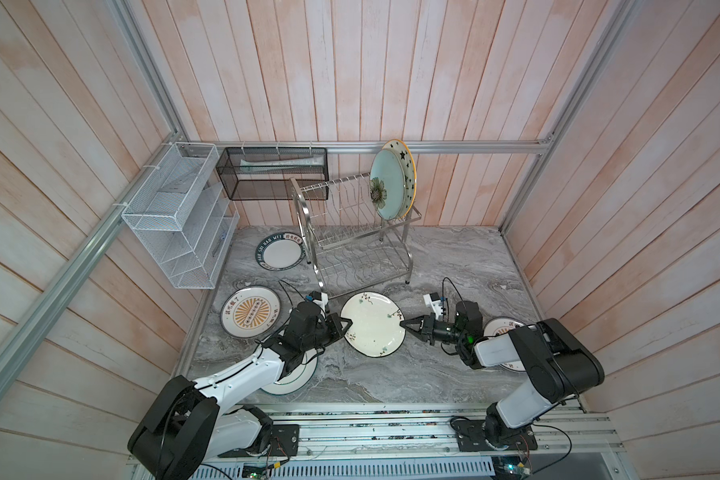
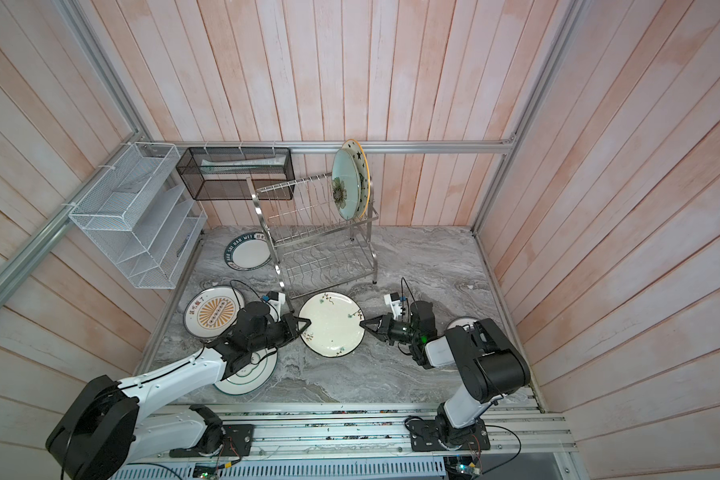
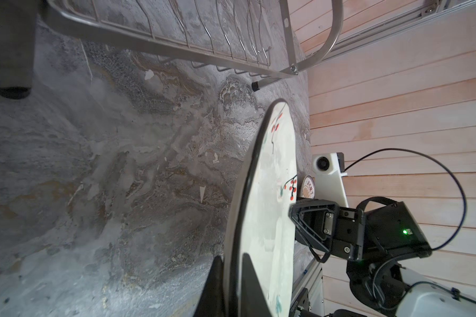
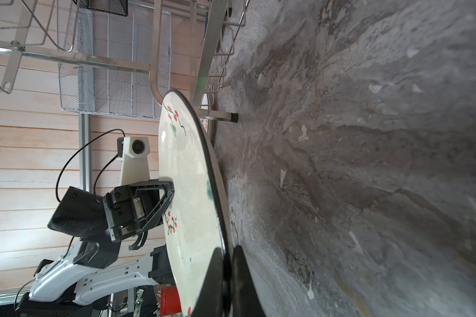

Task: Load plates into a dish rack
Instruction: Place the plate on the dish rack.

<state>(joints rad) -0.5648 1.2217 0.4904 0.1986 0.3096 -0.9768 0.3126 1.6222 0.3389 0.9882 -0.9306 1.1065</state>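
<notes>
Grips the plate (image 1: 373, 328) mid-worktop (image 1: 433, 370) by opposite rims — left gripper (image 1: 347, 323) and right gripper (image 1: 405, 324) both clamped on it — as suits something likely stiff, slick-glazed, breakable.

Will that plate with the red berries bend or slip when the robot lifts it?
The berry plate looks like hard glazed pottery, so it probably won't bend but could chip if dropped. Its shine suggests it is slippery. The left pincer and right pincer pinch opposite edges, which should keep it level.
</notes>
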